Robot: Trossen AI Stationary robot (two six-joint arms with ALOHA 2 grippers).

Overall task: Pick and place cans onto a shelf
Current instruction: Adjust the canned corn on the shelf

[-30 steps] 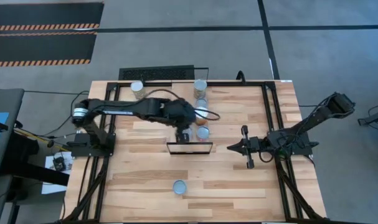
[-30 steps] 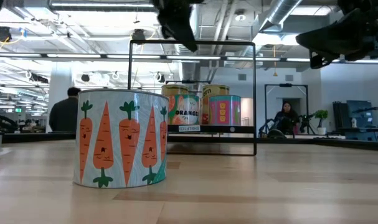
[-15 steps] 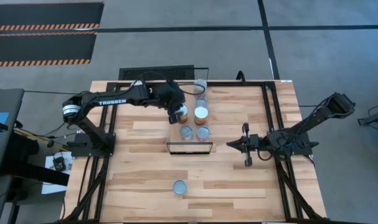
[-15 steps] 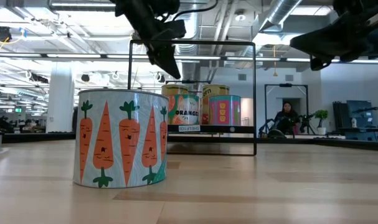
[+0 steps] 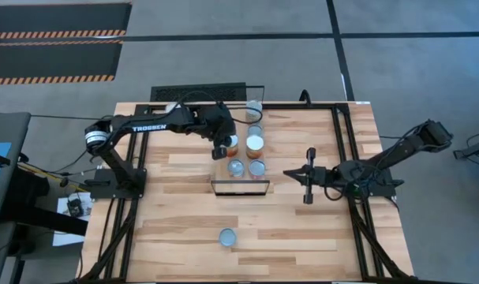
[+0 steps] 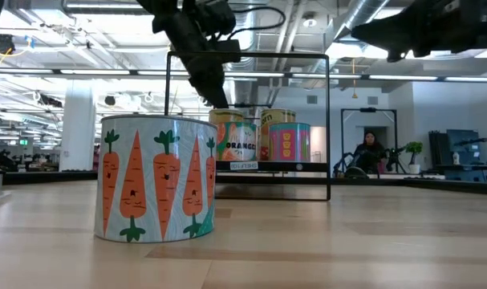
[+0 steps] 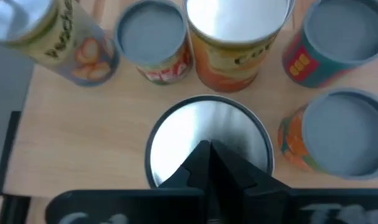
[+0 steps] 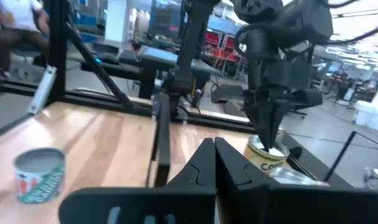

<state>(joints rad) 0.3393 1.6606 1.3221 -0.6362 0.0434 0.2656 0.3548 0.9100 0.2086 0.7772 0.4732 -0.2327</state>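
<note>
Silver-topped can (image 7: 207, 146) right below closed left tool (image 7: 208, 163).

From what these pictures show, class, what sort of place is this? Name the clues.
Probably a robotics lab or open workshop: two arms are mounted at a slatted wooden table, exposed ducts run overhead, and a person sits among workstations behind.

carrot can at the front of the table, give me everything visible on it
The carrot can is a short, wide tin with a pale blue label printed with orange carrots and green tops. Its flat grey lid shows from above. It stands upright on the wooden table, alone near the front edge, apart from the other cans. Nothing touches it.
</note>
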